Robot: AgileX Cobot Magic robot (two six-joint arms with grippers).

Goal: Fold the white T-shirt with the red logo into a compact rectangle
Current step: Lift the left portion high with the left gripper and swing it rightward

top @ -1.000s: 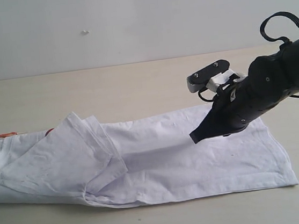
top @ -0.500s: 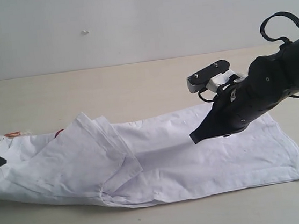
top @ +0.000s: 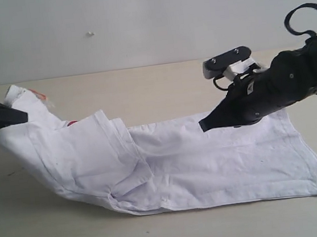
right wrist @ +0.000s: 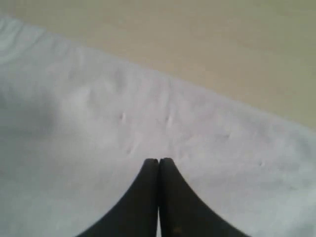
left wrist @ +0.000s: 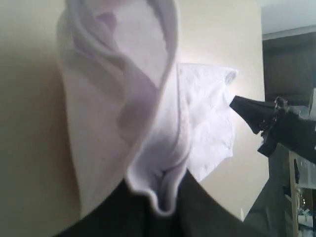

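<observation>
Over on the left edge, L gripper (top: 20,117) is clenched on a bunch of the white T-shirt (top: 209,164). Wrist view shows cloth pinched between its dark fingers (left wrist: 202,219). That end hangs up off the table (top: 144,91); rest of the shirt lies flat, stretched twd the right, w/ a folded flap mid-left. Only a sliver of the red logo (top: 72,123) peeks out by the fold. R gripper (top: 204,127) sits over the shirt's far edge, jaws pressed tight together, nothing btwn them. It doesn't touch the cloth.
</observation>
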